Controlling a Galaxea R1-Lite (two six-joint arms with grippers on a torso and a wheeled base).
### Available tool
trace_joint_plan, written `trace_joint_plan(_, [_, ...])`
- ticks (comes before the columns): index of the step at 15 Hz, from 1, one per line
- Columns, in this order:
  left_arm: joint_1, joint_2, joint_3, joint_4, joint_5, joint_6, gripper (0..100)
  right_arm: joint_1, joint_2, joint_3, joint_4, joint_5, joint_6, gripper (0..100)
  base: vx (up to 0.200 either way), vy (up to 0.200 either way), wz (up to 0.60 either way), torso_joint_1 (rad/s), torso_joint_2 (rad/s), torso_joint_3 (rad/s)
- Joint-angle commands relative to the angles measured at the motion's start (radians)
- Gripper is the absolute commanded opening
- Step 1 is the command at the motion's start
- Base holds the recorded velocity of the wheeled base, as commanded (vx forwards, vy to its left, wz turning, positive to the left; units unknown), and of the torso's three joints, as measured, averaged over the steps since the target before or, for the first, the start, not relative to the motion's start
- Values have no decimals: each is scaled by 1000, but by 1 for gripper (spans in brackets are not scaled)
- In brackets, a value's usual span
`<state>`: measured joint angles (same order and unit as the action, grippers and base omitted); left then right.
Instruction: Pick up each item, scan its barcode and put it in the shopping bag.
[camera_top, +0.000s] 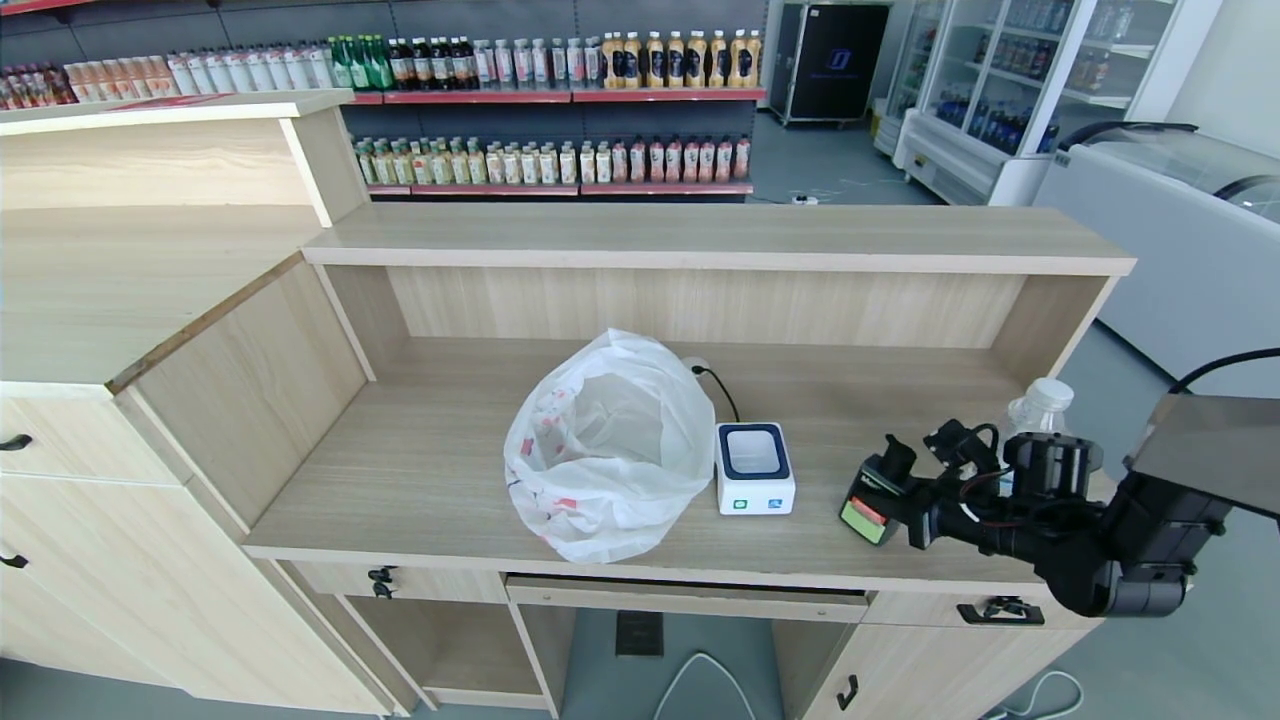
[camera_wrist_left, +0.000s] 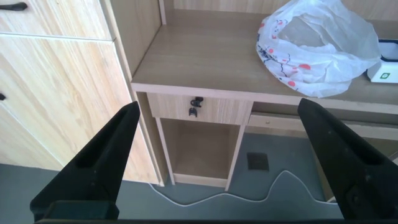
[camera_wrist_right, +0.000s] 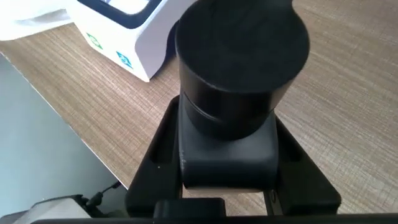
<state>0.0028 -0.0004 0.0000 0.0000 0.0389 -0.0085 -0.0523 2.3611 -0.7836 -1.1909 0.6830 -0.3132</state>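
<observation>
Clenched on a dark canister (camera_wrist_right: 239, 68), the right gripper (camera_top: 885, 495) sits lower right near the scanner (camera_top: 755, 468); the left gripper (camera_wrist_left: 219, 109) gapes.

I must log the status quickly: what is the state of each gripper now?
Left gripper: open, holding nothing.
Right gripper: shut on a black item.

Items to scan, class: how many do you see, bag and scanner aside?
2. A dark container is in the right gripper beside the scanner; a clear bottle stands behind that arm. The bag may hide more.
</observation>
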Motion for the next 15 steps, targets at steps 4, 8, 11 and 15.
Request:
trace_joint_plan(4, [0, 0, 0, 0, 1, -1, 100, -11, -510, 104, 16, 3, -104, 0, 0, 0, 0, 0, 0, 0])
trace_joint_plan(8, [0, 0, 0, 0, 1, -1, 100, -1, -784, 138, 117, 4, -529, 0, 0, 0, 0, 0, 0, 0])
trace_joint_plan(11, [0, 0, 0, 0, 1, -1, 100, 5, -925, 201, 154, 23, -891, 0, 0, 0, 0, 0, 0, 0])
trace_joint_plan(15, [0, 0, 0, 0, 1, -1, 100, 2, -1131, 262, 240, 188, -1339, 0, 0, 0, 0, 0, 0, 0])
